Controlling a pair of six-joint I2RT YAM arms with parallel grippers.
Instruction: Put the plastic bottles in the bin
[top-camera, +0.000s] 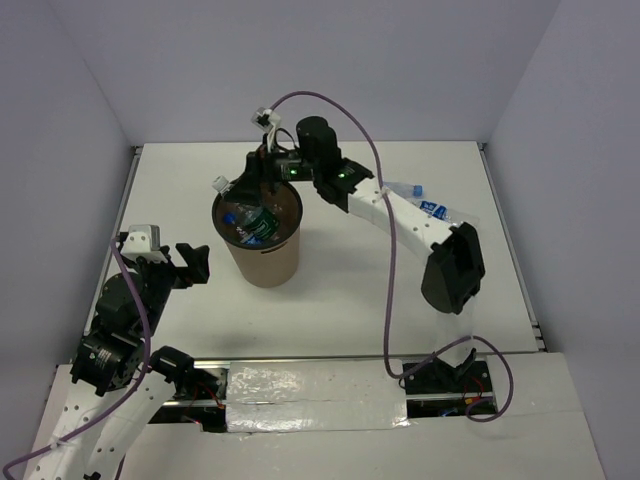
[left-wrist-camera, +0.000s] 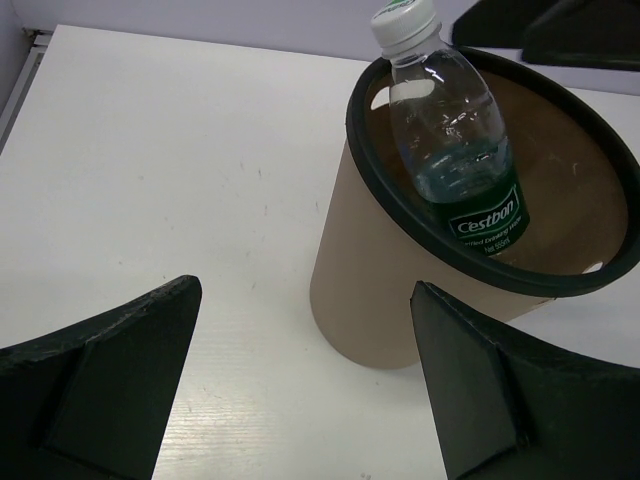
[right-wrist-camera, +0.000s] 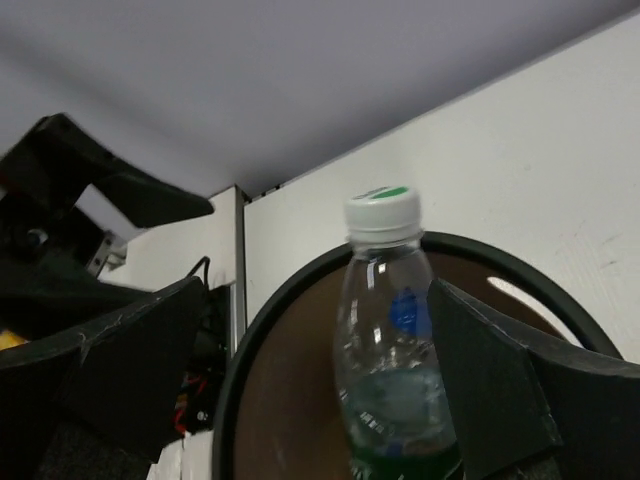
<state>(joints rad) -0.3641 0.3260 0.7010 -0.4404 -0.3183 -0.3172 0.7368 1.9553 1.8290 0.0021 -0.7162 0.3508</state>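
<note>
brown black-rimmed bin (left-wrist-camera: 360, 290), green-labelled clear bottle (left-wrist-camera: 450, 130)

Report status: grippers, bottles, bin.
Left gripper open, empty, near bin. Right gripper open over bin. Green-label bottle leaning in bin, cap above rim. Blue-label bottle on table beyond right arm.

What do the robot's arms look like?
The left arm and right arm are white links with chunky black joints. A purple cable trails from each. Small green lights glow on the right one. Their fingers are black wedges.
</note>
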